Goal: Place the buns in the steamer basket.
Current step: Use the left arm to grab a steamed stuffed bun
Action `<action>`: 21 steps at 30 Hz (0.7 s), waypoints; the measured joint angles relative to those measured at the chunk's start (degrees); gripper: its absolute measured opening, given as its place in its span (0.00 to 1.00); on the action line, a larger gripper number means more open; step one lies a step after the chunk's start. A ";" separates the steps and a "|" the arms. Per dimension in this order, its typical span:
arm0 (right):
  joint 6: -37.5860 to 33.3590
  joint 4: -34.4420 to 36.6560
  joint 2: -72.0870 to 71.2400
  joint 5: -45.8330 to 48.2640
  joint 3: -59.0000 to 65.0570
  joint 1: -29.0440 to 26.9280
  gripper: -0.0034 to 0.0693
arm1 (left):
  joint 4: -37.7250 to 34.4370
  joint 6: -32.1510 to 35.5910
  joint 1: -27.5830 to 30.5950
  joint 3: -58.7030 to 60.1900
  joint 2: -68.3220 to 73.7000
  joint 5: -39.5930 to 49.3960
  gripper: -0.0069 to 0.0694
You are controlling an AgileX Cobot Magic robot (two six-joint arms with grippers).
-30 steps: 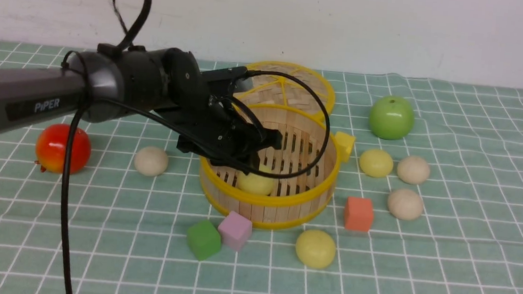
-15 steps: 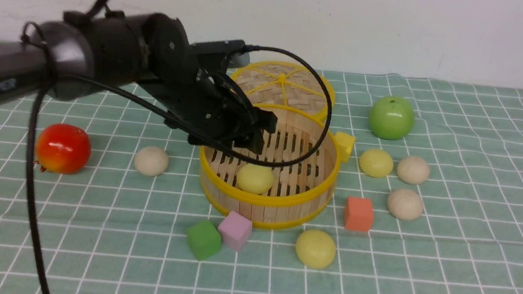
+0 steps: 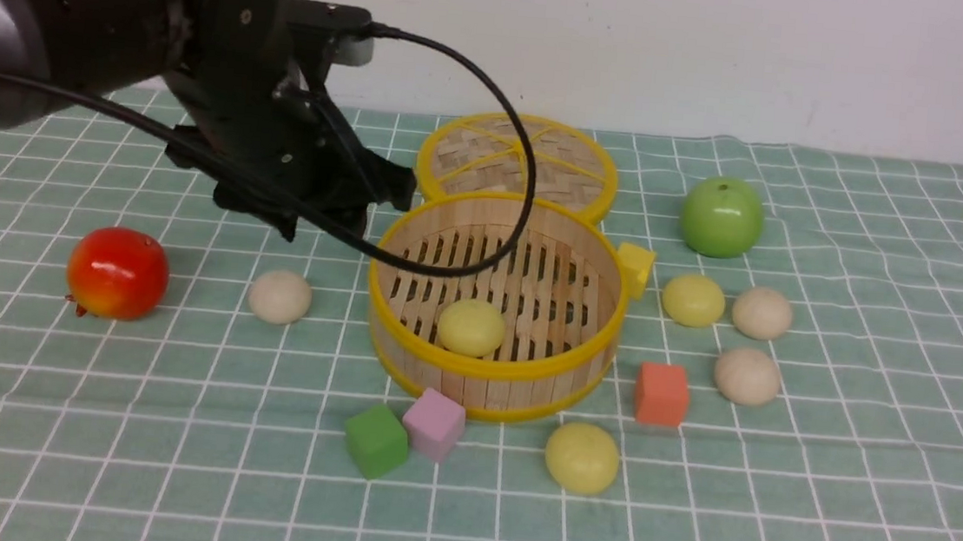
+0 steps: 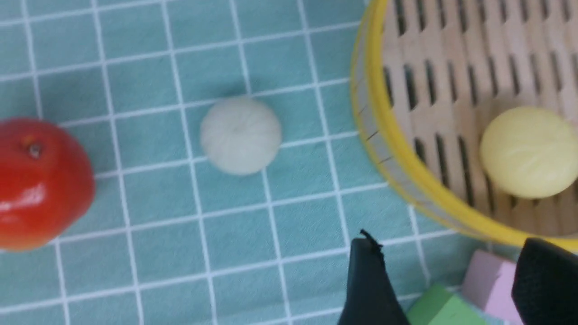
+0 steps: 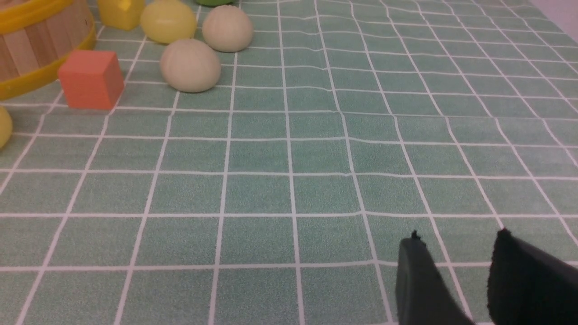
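The right tool (image 5: 458, 235) is idling low over the bare desk (image 3: 816, 526), jaws partly apart and gripping nothing, probably parked clear of the other arm; a loose yellow bun (image 3: 580, 458) is lying just in front of the steamer basket (image 3: 523, 387), near the pink cube (image 3: 433, 423); a placed yellow bun (image 3: 470, 326) is sitting on the basket's slats; a beige bun (image 3: 280, 296) is waiting to its left and a cluster of three buns (image 3: 747, 375) to its right; the left tool (image 4: 447, 253) is hanging raised beside the basket's left rear rim, jaws wide and empty, seemingly lining up for that beige bun.
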 joint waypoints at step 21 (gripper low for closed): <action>0.00 0.00 0.00 0.00 0.00 0.00 0.38 | 2.05 -3.21 0.00 13.01 -3.47 -4.95 0.63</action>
